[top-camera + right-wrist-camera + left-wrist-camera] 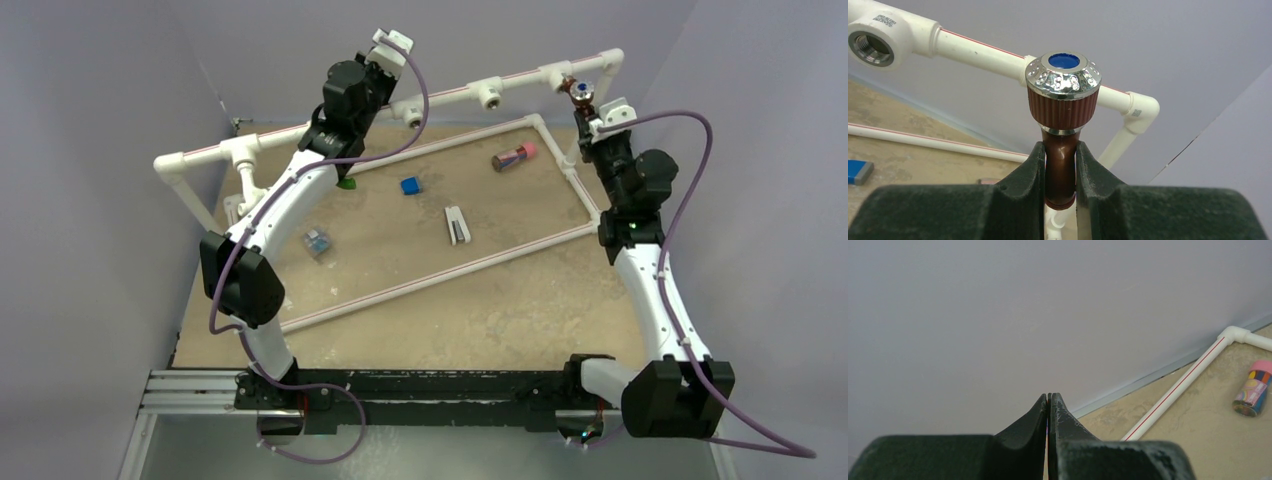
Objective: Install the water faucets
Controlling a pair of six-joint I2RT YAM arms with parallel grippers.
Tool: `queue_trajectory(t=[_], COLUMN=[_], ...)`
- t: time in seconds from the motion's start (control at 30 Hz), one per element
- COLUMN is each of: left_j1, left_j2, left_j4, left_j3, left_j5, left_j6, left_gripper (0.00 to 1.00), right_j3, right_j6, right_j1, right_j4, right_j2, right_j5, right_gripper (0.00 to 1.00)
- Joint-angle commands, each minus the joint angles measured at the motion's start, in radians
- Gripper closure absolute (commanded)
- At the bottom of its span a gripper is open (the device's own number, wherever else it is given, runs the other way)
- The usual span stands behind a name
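Observation:
My right gripper [1061, 150] is shut on the neck of the reddish-brown faucet [1063, 102], which has a ribbed knob with a chrome cap and a blue disc. In the top view this gripper [586, 113] holds the faucet [580, 93] up against the raised pipe frame's far right end [560, 75]. The green faucet [346, 182] lies on the table, partly hidden under my left arm. My left gripper [1049, 399] is shut and empty, raised and facing the back wall; in the top view it [385, 85] is by the raised pipe. I cannot pick out the white faucet with certainty.
The raised pipe has open T-fittings [487, 95] [872, 46]. A low pipe rectangle [430, 283] frames the table. Inside it lie a pink-capped cylinder [515, 157] [1254, 388], a blue block [410, 185], a white-and-grey piece [457, 225] and a small clear-blue item [317, 242].

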Motion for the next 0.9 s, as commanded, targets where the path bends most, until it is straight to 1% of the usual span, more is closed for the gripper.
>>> queue_trajectory(t=[0.0,0.23,0.33,0.47,0.77,0.87], left_j1=[-0.065,-0.066,-0.068,-0.068,-0.068,-0.069], left_j2=[0.035,0.037,0.037,0.039,0.035,0.034], left_j4=[-0.156,-0.155,-0.156,-0.154,-0.154,-0.153], left_j3=[-0.063,-0.062,-0.063,-0.062,-0.066,-0.069], left_j5=[0.121,0.123,0.123,0.123,0.118,0.118], left_j6=[-0.042,-0.043,-0.042,-0.042,-0.038,-0.036], left_gripper=[1.00,1.00,1.00,1.00,1.00,1.00], right_j3=[-0.042,-0.142,-0.170,-0.163,-0.085,-0.072], right_j6=[-0.012,-0.201,-0.230,-0.249,-0.298,-0.322], right_j1=[0.008,0.013,0.013,0.013,0.013,0.013], right_j4=[0.101,0.083,0.108,0.114,0.081,0.094], right_j2=[-0.018,-0.077,-0.095,-0.098,-0.058,-0.050], right_j5=[-0.064,-0.047,-0.025,0.007,-0.032,-0.033], right_gripper=[1.00,1.00,1.00,1.00,1.00,1.00])
